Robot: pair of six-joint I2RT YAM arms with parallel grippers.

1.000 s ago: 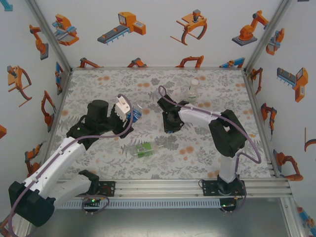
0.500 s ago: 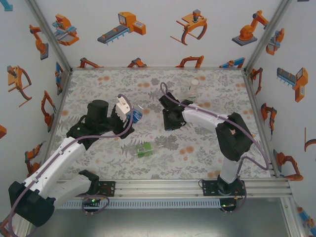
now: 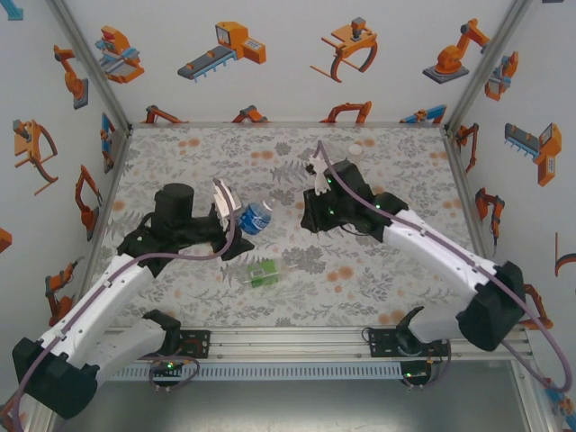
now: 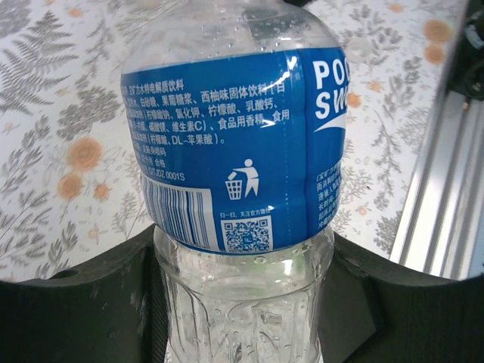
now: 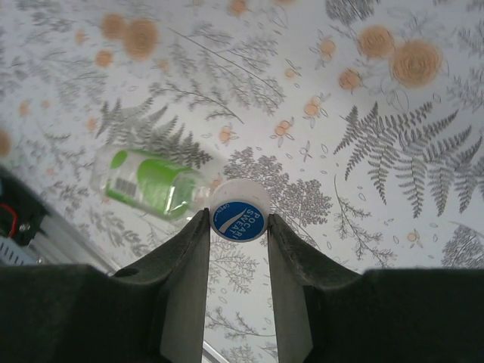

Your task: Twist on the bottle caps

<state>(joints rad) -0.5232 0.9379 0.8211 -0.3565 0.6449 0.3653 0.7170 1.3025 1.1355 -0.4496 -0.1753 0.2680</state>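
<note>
While the left gripper [image 4: 242, 306] clamps the blue bottle [image 4: 238, 144], the right gripper [image 5: 238, 221] pinches a cap [image 5: 239, 218]. Both are over the middle of the table [image 3: 414, 180], far from its edges. The green bottle [image 3: 264, 272] lies near.

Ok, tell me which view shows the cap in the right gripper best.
Right wrist: the cap sits close, its blue printed top readable, pinched by the right gripper. In top external it is too small to make out.
</note>
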